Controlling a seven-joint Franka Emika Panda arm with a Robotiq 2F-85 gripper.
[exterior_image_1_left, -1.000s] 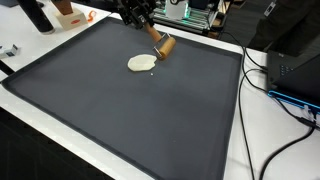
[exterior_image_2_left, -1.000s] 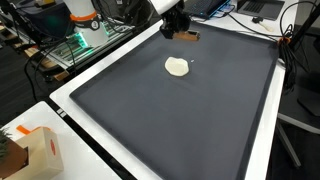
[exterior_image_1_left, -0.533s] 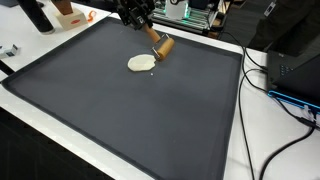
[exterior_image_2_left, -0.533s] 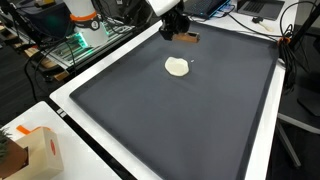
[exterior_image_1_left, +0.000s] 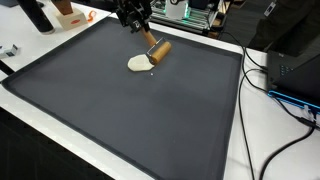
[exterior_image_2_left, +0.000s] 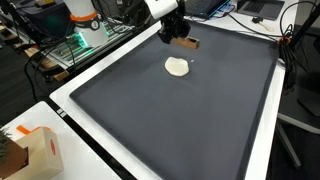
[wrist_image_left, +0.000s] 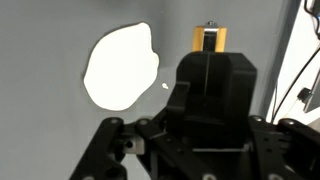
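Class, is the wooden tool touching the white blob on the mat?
Apart. The wrist view shows bare grey mat between the wooden tool and the white blob.

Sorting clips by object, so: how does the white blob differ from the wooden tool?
The blob is white, flat and roundish; the wooden tool is brown and elongated. The blob lies flat on the mat, untouched; the tool is tilted, its thin end held in the gripper. In the wrist view the blob looks wider than the tool. Both are close together over the dark mat.
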